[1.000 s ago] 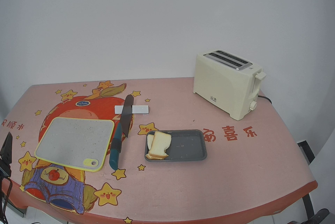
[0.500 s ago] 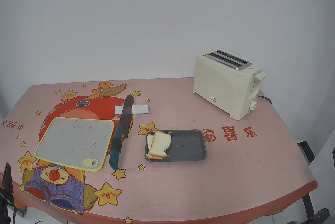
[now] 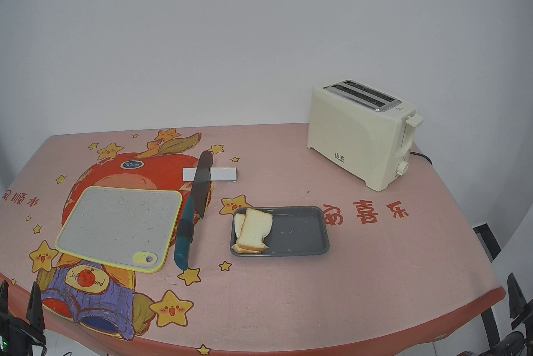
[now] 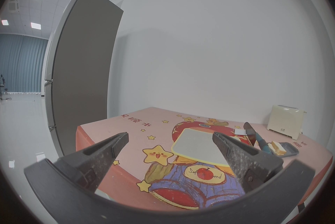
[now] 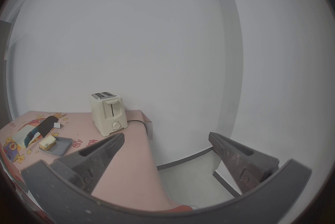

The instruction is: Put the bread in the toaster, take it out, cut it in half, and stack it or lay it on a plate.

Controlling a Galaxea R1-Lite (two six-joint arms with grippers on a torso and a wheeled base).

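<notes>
Your left tool [image 4: 170, 137] and right tool [image 5: 166, 137] both gape empty, off the table's [image 3: 344, 285] near corners. On it: one board [image 3: 119, 226], one knife [image 3: 191, 210], one toaster [image 3: 361, 132]. Two pale, crusted bread pieces [image 3: 254, 231] overlap at one grey tray's [image 3: 302, 235] left end.

The head view looks forward and down on the whole table [image 3: 361, 279], with the toaster [image 3: 358, 135] at its far side. Both wrist views sit low off the near edge, the left well apart from the toaster, the right nearer. All three share the toaster and tray [image 3: 302, 234].
</notes>
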